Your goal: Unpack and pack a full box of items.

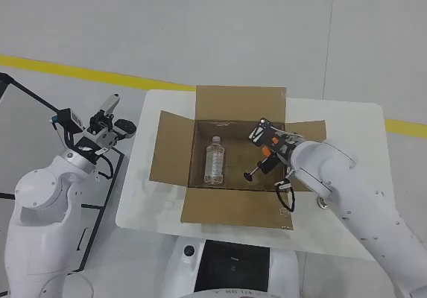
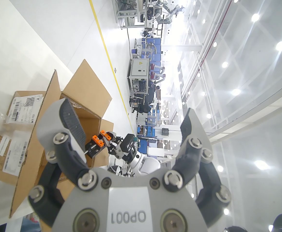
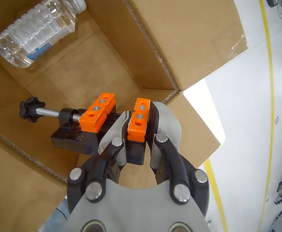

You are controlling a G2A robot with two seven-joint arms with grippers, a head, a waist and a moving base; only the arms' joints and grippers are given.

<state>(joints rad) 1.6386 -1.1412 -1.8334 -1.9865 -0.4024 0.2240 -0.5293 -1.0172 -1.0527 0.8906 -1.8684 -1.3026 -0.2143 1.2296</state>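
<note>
From above: the open box (image 1: 239,103) on the table (image 1: 347,127) holds a water bottle (image 1: 214,160) by its left wall; the right gripper (image 1: 267,138) grips a vise (image 1: 262,153) over its right side. Left wrist: the left gripper (image 2: 127,108) gapes wide, empty. Right wrist: fingers (image 3: 166,121) pinch the vise's orange block.

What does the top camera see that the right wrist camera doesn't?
Top view extra: the open left gripper, off to the side of the white table and away from the cardboard box. Right wrist view extra: the screws in the orange blocks of the mini vise. Both: the water bottle lying in the box, and the right gripper shut on the vise over the box.
</note>
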